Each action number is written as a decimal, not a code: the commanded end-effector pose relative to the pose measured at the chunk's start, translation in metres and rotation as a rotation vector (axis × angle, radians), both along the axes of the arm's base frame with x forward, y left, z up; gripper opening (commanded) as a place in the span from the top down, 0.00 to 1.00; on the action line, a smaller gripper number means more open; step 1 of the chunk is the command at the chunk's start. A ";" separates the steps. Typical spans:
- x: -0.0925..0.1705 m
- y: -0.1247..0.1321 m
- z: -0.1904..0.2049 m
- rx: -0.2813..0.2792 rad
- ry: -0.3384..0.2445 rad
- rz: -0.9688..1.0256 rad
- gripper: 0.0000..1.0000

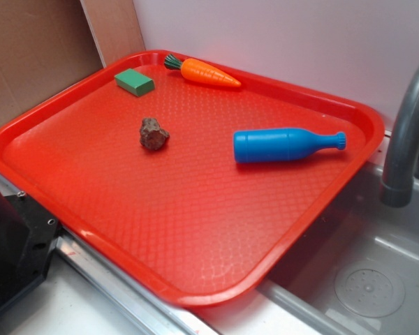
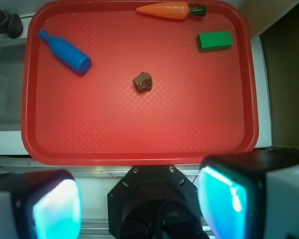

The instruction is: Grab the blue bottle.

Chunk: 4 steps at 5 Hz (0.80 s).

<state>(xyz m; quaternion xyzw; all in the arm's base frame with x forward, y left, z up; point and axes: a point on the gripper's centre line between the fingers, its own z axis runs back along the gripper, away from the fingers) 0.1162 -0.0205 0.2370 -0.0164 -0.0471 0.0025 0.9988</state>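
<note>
- A pale, plain wall (image 1: 286, 42) runs along the far side of the scene, evenly lit, with a faint pink tint near its lower edge.
- At the far left a brown cardboard-like panel (image 1: 31, 52) leans beside a lighter wooden board (image 1: 115, 28) that stands against the wall.
- On the right is a grey toy sink basin (image 1: 363, 272) with a round drain (image 1: 369, 287) set in its floor.
- A grey curved faucet (image 1: 408, 132) rises over the basin's far right edge.
- A white surface (image 1: 63, 307) with a metal strip (image 1: 119, 286) along its edge lies at the near left.
- The light is soft and diffuse, with only faint shadows.
</note>
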 end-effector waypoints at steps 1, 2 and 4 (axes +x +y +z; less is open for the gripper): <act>0.000 0.000 0.000 0.000 0.000 0.000 0.00; 0.050 -0.010 -0.050 0.047 -0.012 -0.250 0.00; 0.134 -0.073 -0.120 0.108 -0.098 -0.686 0.00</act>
